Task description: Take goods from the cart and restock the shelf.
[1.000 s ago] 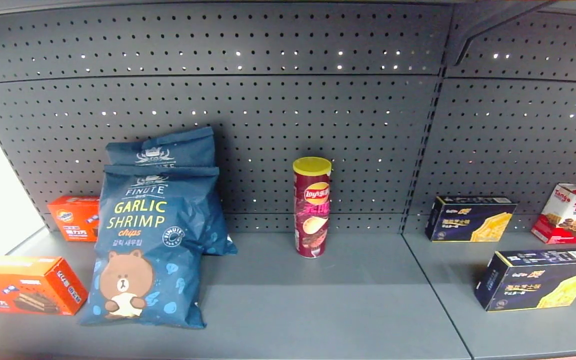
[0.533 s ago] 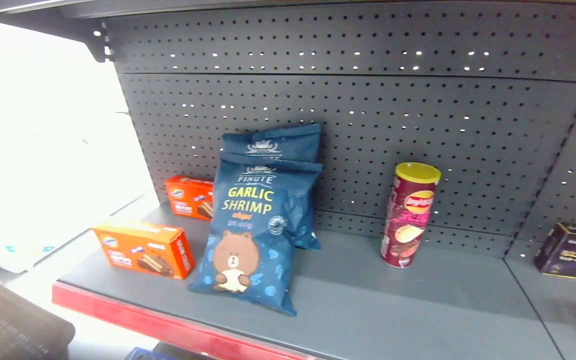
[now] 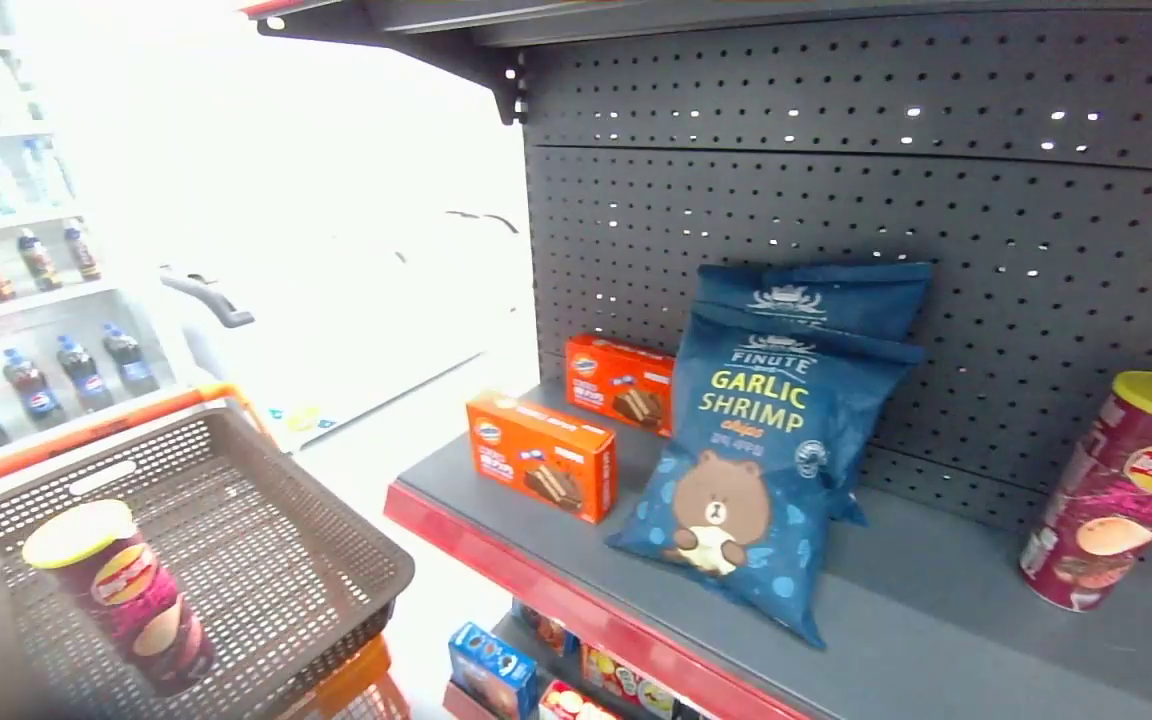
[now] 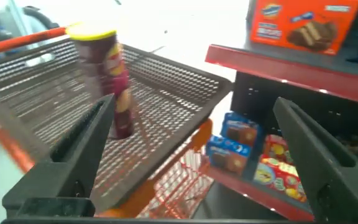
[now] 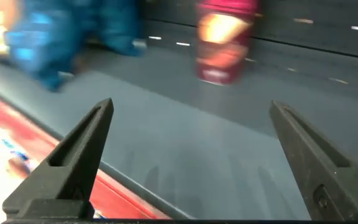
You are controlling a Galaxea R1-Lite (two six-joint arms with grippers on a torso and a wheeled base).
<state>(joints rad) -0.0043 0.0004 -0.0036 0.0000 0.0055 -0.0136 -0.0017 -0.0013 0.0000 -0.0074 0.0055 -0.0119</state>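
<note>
the head camera has swung toward the robot's left over the last second, so the whole picture has shifted; the goods themselves have not moved. the shelf (image 3: 936, 640) now sits to the right, and the cart basket (image 3: 376, 560) has come into sight off the shelf's left end, lower than its red front edge. the can in the basket (image 3: 121, 590) stands upright toward the basket's near left corner. it looks like a twin of the can on the shelf (image 3: 1116, 495), which stands by the back panel. left of that, two blue chip bags (image 3: 756, 470) lean one behind the other, and two orange boxes (image 3: 541, 470) lie toward the shelf's left end, one at the front edge and one at the back.

the left gripper (image 4: 194, 106) faces the basket, fingers wide apart and empty, with the can ahead of it and untouched. the right gripper (image 5: 191, 106) hangs over the shelf's front part, fingers likewise spread and holding nothing.

i judge the turn as the switch from looking over the shelf to fetching. the left arm's next job is to close on the can in the basket, and the bare stretch beside the can on the shelf looks like its slot.
</note>
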